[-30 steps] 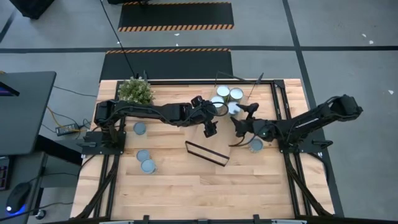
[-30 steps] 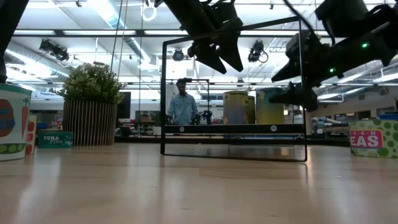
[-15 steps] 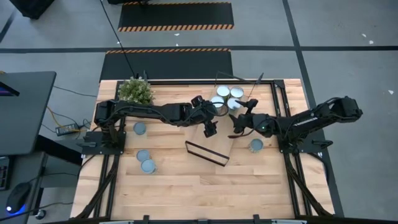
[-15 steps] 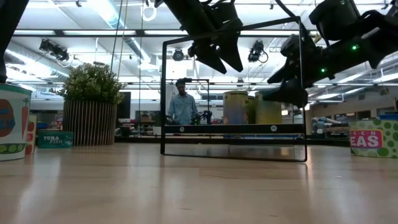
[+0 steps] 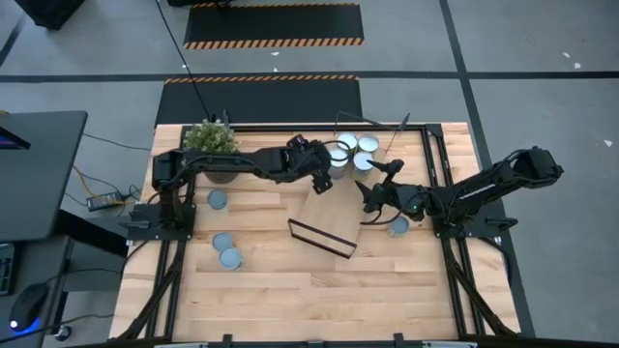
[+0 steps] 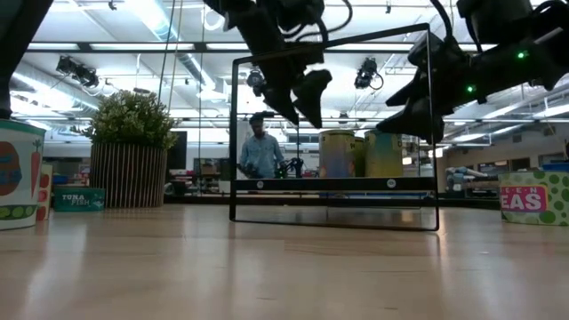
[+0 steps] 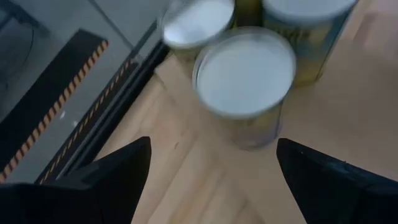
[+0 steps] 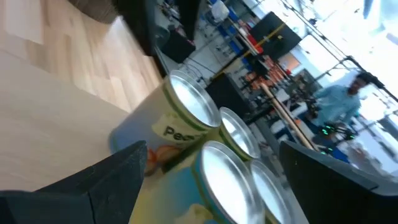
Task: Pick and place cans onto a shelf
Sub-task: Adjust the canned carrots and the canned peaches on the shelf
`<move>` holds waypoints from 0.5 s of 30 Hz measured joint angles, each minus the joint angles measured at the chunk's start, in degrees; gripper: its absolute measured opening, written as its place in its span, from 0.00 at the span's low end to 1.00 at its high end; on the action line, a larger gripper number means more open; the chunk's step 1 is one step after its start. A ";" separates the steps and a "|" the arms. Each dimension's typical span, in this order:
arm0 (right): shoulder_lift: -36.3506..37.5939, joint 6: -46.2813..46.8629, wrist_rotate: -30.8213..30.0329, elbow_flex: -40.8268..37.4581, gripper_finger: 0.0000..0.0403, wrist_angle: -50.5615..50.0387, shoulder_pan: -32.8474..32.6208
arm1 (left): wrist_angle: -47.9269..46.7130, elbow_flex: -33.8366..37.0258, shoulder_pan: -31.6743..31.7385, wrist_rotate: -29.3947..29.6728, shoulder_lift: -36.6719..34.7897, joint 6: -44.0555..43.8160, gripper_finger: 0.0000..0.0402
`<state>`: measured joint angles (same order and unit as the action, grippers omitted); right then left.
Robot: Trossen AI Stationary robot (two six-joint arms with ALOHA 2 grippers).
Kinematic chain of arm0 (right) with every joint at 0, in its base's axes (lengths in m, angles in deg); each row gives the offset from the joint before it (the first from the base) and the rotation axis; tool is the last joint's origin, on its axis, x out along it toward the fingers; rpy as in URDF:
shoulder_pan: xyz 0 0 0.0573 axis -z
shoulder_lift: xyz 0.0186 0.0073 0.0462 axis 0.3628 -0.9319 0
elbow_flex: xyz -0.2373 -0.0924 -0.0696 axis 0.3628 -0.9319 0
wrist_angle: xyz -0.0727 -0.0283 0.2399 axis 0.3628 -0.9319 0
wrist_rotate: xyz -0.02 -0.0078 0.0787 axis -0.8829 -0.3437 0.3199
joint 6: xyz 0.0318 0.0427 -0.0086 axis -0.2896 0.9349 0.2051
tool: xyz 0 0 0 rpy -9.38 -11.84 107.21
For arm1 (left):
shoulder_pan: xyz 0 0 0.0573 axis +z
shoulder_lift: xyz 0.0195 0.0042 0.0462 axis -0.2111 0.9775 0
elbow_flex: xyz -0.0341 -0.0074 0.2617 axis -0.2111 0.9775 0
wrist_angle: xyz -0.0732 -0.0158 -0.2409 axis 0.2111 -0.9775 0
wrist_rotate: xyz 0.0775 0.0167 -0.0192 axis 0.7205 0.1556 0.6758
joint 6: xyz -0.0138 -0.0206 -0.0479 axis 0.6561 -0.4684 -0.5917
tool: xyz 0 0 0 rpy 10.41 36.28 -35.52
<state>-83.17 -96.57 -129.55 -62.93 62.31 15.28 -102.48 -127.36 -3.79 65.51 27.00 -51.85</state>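
Near the far edge of the bench (image 5: 290, 290), four cans (image 5: 350, 153) stand bunched together at the far end of the shelf (image 5: 329, 217), a light-wood board with a black wire frame. Just beside them hangs the left claw (image 5: 320, 180), fingers spread and empty, one silvery lid between its fingertips in the wrist view. From the other side, the right claw (image 5: 368, 201) hovers over the shelf, also spread and empty. More cans sit on the bench by each arm's base, one of them near a potted plant (image 5: 211, 141).
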 joint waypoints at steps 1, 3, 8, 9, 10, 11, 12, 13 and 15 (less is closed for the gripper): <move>0.00 -0.20 -0.79 0.00 0.92 -0.03 -0.14 | 0.53 0.00 0.28 -0.17 0.42 0.00 0.88; 0.00 -0.36 -1.89 0.00 0.92 0.04 -0.75 | 0.00 0.06 0.89 -1.66 0.68 0.06 0.88; 0.02 -0.65 -1.96 -0.02 0.92 1.88 -1.85 | 1.23 0.07 1.47 -1.24 1.42 0.17 0.88; 0.02 -1.02 -2.02 -0.02 0.92 2.05 -2.06 | 2.03 0.06 1.59 -1.02 1.52 0.17 0.88; 0.02 -1.24 -2.11 -0.04 0.92 2.42 -2.40 | 3.00 -0.04 1.67 -0.49 1.84 0.24 0.88; 0.04 -1.46 -2.16 -0.04 0.92 2.93 -2.67 | 3.37 -0.06 1.79 -0.46 2.04 0.32 0.88; 0.04 -1.63 -2.19 -0.03 0.92 3.17 -2.93 | 2.83 0.05 1.92 -0.48 2.16 0.48 0.88; 0.04 -1.93 -2.30 -0.04 0.92 3.50 -3.26 | 2.81 0.13 2.03 -0.51 2.28 0.52 0.88; 0.04 -2.26 -2.57 -0.02 0.92 4.46 -3.82 | 4.58 0.03 2.08 -0.43 2.88 0.62 0.88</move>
<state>-83.13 -98.83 -132.12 -62.96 66.77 11.45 -97.89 -127.33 -1.70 65.08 29.87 -51.23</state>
